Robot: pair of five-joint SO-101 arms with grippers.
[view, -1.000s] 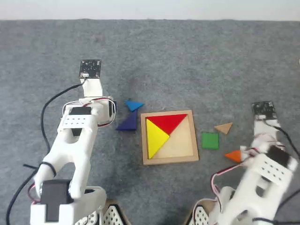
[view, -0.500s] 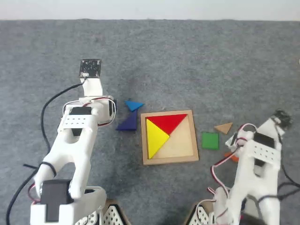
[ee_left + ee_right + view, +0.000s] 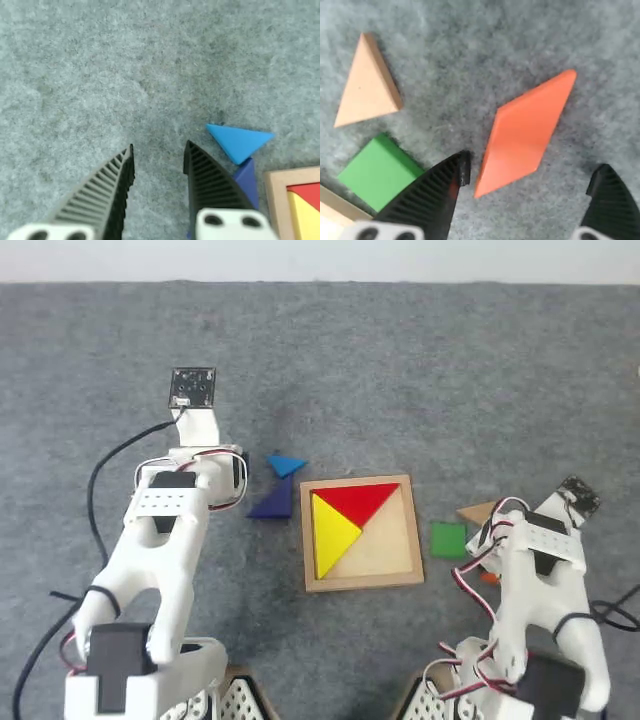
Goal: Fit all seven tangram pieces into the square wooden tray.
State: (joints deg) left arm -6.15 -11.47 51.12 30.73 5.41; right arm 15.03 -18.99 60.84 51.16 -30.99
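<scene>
The square wooden tray (image 3: 360, 583) holds a red triangle (image 3: 355, 502) and a yellow triangle (image 3: 332, 530). Just left of the tray lie a light blue triangle (image 3: 285, 465) and a dark blue piece (image 3: 273, 503); right of it, a green square (image 3: 447, 539), tan triangle (image 3: 476, 511) and orange parallelogram (image 3: 525, 132). Right of the tray, the right gripper (image 3: 534, 169) gapes astride the parallelogram; left of it, the left gripper (image 3: 159, 146) hangs parted, empty.

Grey felt-like table cover (image 3: 420, 360) (evenly lit), pale wall strip (image 3: 320, 260) behind
</scene>
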